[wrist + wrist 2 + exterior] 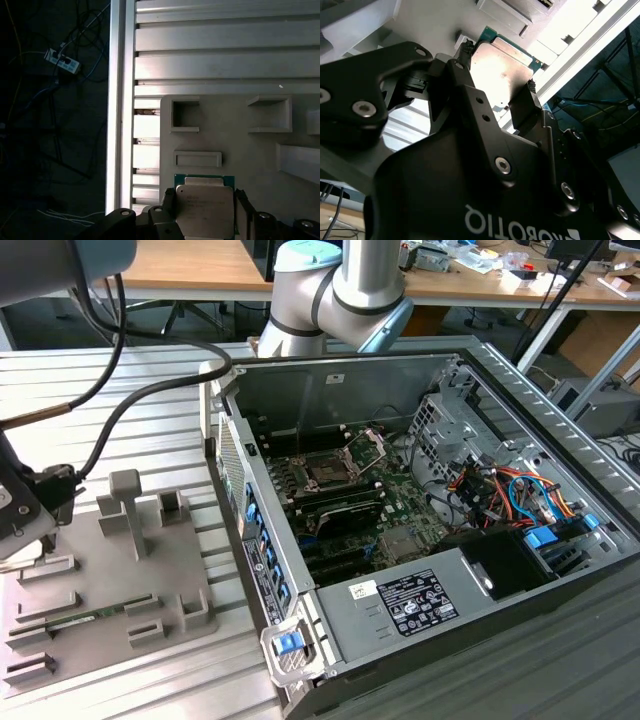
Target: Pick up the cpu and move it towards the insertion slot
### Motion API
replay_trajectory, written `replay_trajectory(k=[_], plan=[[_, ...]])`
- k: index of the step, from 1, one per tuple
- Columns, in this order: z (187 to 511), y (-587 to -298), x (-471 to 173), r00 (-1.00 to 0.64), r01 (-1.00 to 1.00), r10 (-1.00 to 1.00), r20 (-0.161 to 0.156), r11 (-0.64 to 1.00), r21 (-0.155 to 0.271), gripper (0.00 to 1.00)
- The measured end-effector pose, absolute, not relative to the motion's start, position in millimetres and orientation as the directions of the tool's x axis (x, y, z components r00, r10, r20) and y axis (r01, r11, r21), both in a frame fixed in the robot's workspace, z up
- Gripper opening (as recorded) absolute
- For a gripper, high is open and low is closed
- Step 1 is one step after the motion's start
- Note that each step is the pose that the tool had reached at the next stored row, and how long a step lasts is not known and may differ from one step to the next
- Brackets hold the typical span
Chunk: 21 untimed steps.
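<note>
The gripper [500, 67] clamps the cpu [205, 212]; beneath — grey tray [240, 150].

The picture's edge cuts off the flat silvery square cpu with a green rim [205, 210] in the first wrist view, where black jaws cover two of its sides. In the second wrist view their black body hides its near part. In the exterior view the dark, metal-framed square insertion slot [328, 470] is too small to see inside.
</note>
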<state>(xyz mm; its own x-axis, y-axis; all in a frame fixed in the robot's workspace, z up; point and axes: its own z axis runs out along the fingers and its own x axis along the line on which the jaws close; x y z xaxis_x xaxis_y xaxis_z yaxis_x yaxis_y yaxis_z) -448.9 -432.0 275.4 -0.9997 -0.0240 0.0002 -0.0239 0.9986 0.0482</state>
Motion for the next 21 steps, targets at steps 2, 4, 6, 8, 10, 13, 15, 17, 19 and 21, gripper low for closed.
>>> replay_trajectory(k=[2, 4, 6, 8, 10, 13, 15, 17, 19, 21], plan=[[276.2, -432.0, -448.9, -1.0, -0.024, -0.024, 0.0, 0.999, 0.048, 0.55], [277.2, -432.0, -449.0, -1.0, -0.024, -0.024, 0.0, 0.999, 0.048, 0.55], [278.4, -432.0, -448.9, -1.0, -0.024, -0.024, 0.0, 0.999, 0.048, 0.55], [279.6, -432.0, -448.9, -1.0, -0.024, -0.024, 0.0, 0.999, 0.048, 0.55], [280.6, -432.0, -448.9, -1.0, -0.024, -0.024, 0.0, 0.999, 0.048, 0.55], [281.9, -432.0, -448.9, -1.0, -0.024, -0.024, 0.0, 0.999, 0.048, 0.55], [282.6, -432.0, -448.9, -1.0, -0.024, -0.024, 0.0, 0.999, 0.048, 0.55], [284.0, -432.0, -448.9, -1.0, -0.024, -0.024, 0.0, 0.999, 0.048, 0.55], [284.7, -432.0, -449.0, -1.0, -0.024, -0.024, 0.0, 0.999, 0.048, 0.55], [285.8, -432.0, -448.9, -1.0, -0.024, -0.024, 0.0, 0.999, 0.048, 0.55]])
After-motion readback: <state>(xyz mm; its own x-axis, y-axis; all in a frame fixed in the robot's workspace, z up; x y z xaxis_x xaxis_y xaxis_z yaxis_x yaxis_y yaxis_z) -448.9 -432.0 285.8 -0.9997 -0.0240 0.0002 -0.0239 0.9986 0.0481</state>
